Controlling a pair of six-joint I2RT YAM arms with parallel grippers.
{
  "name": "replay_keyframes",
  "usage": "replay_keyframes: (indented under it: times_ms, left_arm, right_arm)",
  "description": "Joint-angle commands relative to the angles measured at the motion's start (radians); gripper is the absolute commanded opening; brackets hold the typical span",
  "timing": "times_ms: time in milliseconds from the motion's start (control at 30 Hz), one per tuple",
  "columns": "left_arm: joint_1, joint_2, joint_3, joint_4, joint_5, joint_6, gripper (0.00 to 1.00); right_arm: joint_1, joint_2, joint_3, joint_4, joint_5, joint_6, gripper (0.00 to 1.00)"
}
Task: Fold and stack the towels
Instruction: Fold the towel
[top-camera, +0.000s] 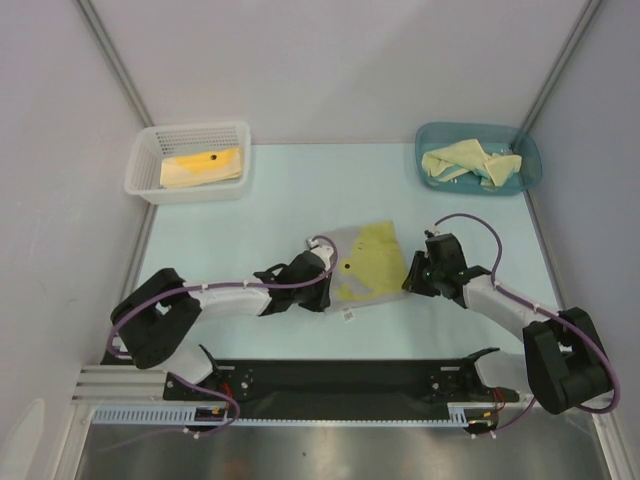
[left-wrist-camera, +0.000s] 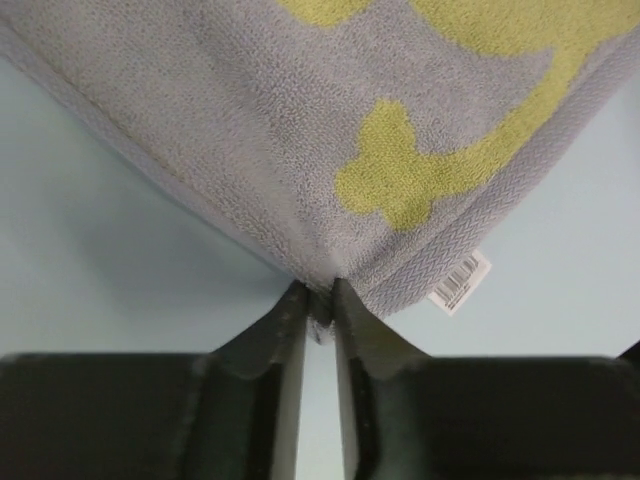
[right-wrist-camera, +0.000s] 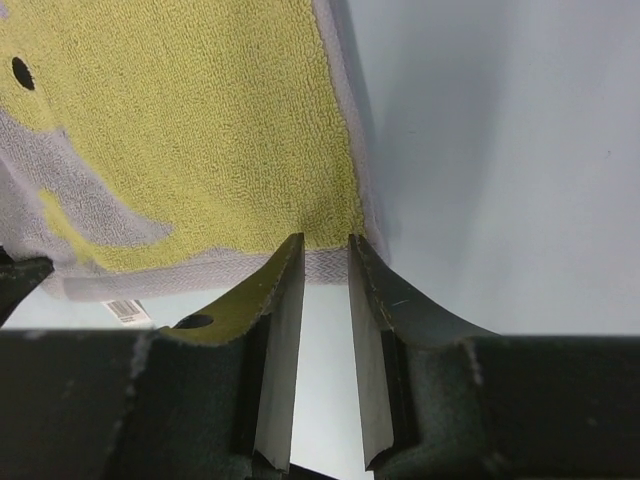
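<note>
The left end effector (left-wrist-camera: 318, 291) is clenched on the near left corner of a grey terry-cloth towel with yellow-green patches (top-camera: 368, 262); the corner is bunched between its black fingers (left-wrist-camera: 288, 330). A small white barcode tag (left-wrist-camera: 459, 283) hangs from the hem just beside that corner.

The towel lies spread in the middle of the pale blue worktop (top-camera: 290, 195), between the two arms. The right end effector (right-wrist-camera: 325, 242) sits at the towel's right near edge, its jaws a little apart with the grey hem flat between the tips. I cannot tell whether they pinch the cloth or only straddle it. From this wrist the yellow-green patch fills the upper left of the view, and a small black dot (right-wrist-camera: 22, 72) marks it near the far left.

Further back, at the far left, stands a white mesh plastic basket (top-camera: 186, 194) holding a folded yellow towel (top-camera: 200, 168) (it too carries a dark dot). At the far right, a teal plastic bin (top-camera: 530, 168) holds crumpled pale yellow towels (top-camera: 465, 163).
</note>
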Motion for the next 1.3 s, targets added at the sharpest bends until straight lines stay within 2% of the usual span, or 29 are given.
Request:
replay_keyframes:
  times_ms: [0, 67, 133, 200, 233, 333, 367, 467, 733, 867, 1000, 1100, 1233, 1267]
  left_arm:
    - [-0.004, 0.014, 0.011, -0.053, -0.049, -0.024, 0.19]
    - [0.001, 0.008, 0.009, -0.08, -0.064, -0.021, 0.08]
    - [0.01, -0.002, 0.003, -0.097, -0.072, -0.025, 0.04]
    - [0.018, -0.014, -0.006, -0.106, -0.07, -0.036, 0.05]
    - [0.024, -0.02, -0.009, -0.11, -0.067, -0.038, 0.06]
    - [0.033, -0.037, -0.015, -0.122, -0.058, -0.045, 0.19]
    - [0.035, -0.04, -0.014, -0.129, -0.06, -0.05, 0.31]
    - [0.038, -0.046, 0.004, -0.156, -0.061, -0.051, 0.47]
    - [0.045, -0.023, 0.038, -0.176, -0.027, -0.065, 0.51]
    - [0.045, -0.028, 0.041, -0.153, -0.004, -0.091, 0.51]
    - [0.045, 0.01, 0.064, -0.166, -0.004, -0.104, 0.46]
    - [0.045, 0.021, 0.069, -0.185, -0.02, -0.104, 0.38]
    - [0.047, 0.026, 0.069, -0.202, -0.037, -0.104, 0.17]
    - [0.047, 0.024, 0.069, -0.202, -0.038, -0.102, 0.09]
  right_arm:
    - [0.014, 0.001, -0.011, 0.032, 0.023, 0.03, 0.29]
    - [0.034, -0.003, -0.014, 0.031, 0.025, 0.041, 0.28]
    - [0.051, -0.008, -0.014, 0.025, 0.029, 0.056, 0.29]
    - [0.068, -0.011, -0.006, 0.02, 0.034, 0.064, 0.28]
    - [0.068, -0.012, -0.005, 0.011, 0.04, 0.069, 0.28]
    - [0.068, -0.017, 0.009, -0.012, 0.051, 0.07, 0.29]
    - [0.068, -0.019, 0.012, -0.018, 0.051, 0.066, 0.29]
    - [0.063, -0.034, 0.031, -0.053, 0.075, 0.054, 0.31]
    - [-0.038, -0.023, 0.054, -0.109, 0.025, -0.022, 0.39]
    - [-0.075, -0.008, 0.046, -0.093, -0.02, -0.051, 0.38]
    - [-0.075, 0.03, 0.017, -0.041, -0.078, -0.045, 0.36]
    - [-0.075, 0.05, 0.002, -0.011, -0.103, -0.028, 0.33]
    - [-0.07, 0.057, -0.026, 0.011, -0.101, -0.014, 0.28]
    - [-0.07, 0.054, -0.029, 0.014, -0.098, -0.013, 0.24]
